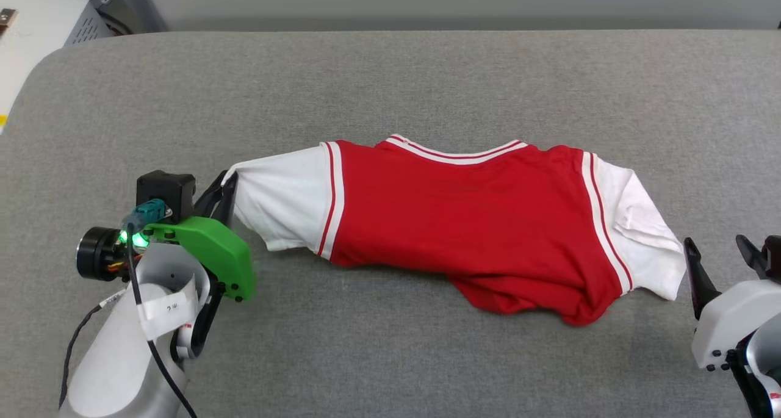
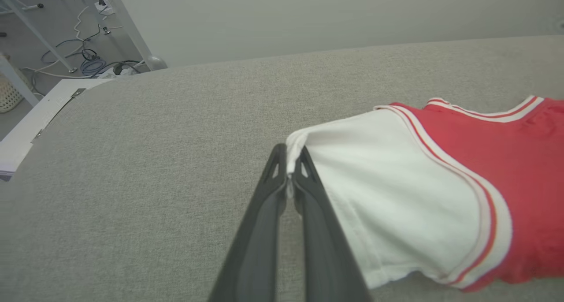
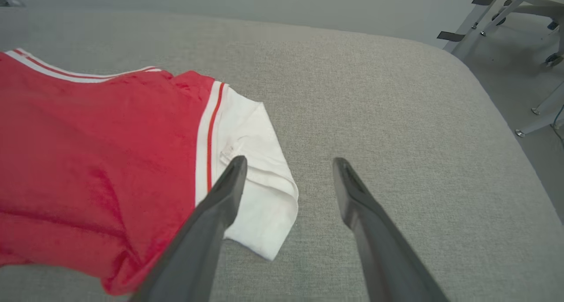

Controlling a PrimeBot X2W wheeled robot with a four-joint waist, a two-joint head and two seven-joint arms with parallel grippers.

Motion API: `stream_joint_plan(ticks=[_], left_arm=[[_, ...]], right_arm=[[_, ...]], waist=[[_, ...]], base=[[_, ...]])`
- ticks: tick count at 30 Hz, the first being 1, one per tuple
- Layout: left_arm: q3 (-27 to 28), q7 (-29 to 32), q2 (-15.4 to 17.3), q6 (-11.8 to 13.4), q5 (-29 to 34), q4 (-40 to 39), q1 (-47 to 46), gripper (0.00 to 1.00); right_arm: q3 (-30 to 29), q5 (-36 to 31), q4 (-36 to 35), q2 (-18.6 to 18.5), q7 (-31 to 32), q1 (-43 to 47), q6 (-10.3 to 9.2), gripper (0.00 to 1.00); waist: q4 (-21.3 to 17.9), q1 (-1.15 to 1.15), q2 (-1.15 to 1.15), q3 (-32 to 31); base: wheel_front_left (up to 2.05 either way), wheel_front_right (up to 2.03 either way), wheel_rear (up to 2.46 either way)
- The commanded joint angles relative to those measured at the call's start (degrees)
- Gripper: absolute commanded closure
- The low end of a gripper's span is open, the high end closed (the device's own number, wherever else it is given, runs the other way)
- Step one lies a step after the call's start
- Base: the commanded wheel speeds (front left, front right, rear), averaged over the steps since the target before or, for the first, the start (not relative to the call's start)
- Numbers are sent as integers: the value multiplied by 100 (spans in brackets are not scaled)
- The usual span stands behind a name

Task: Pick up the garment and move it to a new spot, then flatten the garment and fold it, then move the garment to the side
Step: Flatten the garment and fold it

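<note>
shirt (image 1: 476, 216) still bunched, not folded yet
left gripper (image 2: 291, 154) pinches a white sleeve (image 2: 387, 187); right gripper (image 3: 288, 165) fingers spread wide

A grey fabric-covered bench (image 1: 427, 76) stretches ahead of the left end effector (image 2: 291, 155); past its rounded corner, up and to that end effector's left, are a white panel (image 2: 39, 117), loose cables (image 2: 88, 64) and a slanted metal post (image 2: 128, 28). Up and right of the right end effector (image 3: 291, 163), pale frame legs (image 3: 484, 11) stand on the floor (image 3: 506, 86).
</note>
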Motion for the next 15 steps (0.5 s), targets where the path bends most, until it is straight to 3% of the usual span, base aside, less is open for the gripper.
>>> stream_joint_plan(ticks=[1,9,15], left_arm=[[30,14,87,68,10,-238,146,100],[-58,430,230,193,-11,-1603,543,100],[-149,578,229,219,-21,-2064,585,100]], right_arm=[[39,-40,25,-129,228,-126,-3,0],[470,110,311,-534,1502,-840,-3,0],[693,353,806,-693,2087,-1422,-3,0]], waist=[[121,0,0,10],[381,0,0,335],[533,0,0,601]], base=[[0,0,0],[0,0,0],[0,0,0]])
